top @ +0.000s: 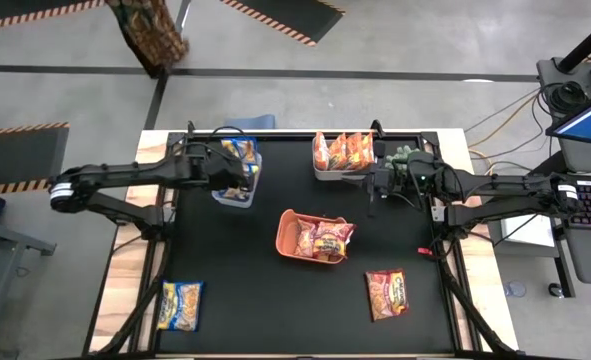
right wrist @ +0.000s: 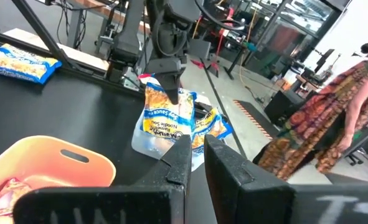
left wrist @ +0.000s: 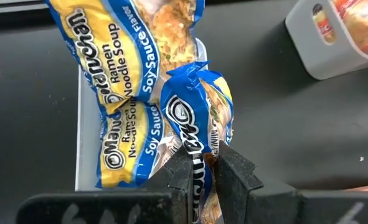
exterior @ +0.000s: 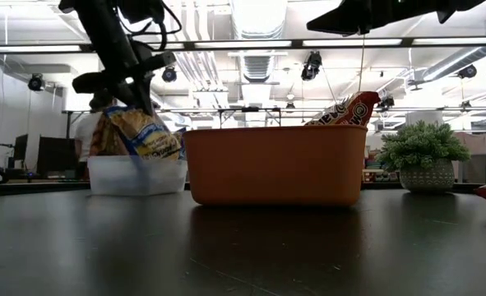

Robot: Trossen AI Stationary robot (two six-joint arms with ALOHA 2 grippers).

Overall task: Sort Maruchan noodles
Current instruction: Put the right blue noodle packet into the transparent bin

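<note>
Black tabletop [top: 235,290], workshop room behind, a person in a patterned dress [right wrist: 333,106] off past the table.

Sorting looks well under way. Clear bin [top: 237,175] on the left side holds blue-and-yellow packets [left wrist: 118,124]. White bin [top: 343,172] at the far edge holds a row of orange packets [top: 340,150]. Orange bin [top: 293,235] mid-table has two red packets [top: 323,240].

Left gripper [left wrist: 200,171] sits over the clear bin, fingers pinching a blue-and-yellow packet [left wrist: 199,118] by its crimped end; the packet hangs at or just above the ones in the bin, so that drop looks nearly done.

Left to do: one blue-and-yellow packet [top: 180,304] loose on the near left of the table, one red packet [top: 387,293] loose on the near right.

Right gripper [right wrist: 197,158] waits beside the white bin and a small green plant [exterior: 423,156], fingers close together with a narrow gap and holding nothing.

Hard to tell: how many packets are stacked in the clear bin, since the left arm covers it from above. Low view hides the orange bin's contents except one packet tip, and cuts the loose red packet at the frame edge. Probably three orange packets, count unsure.
</note>
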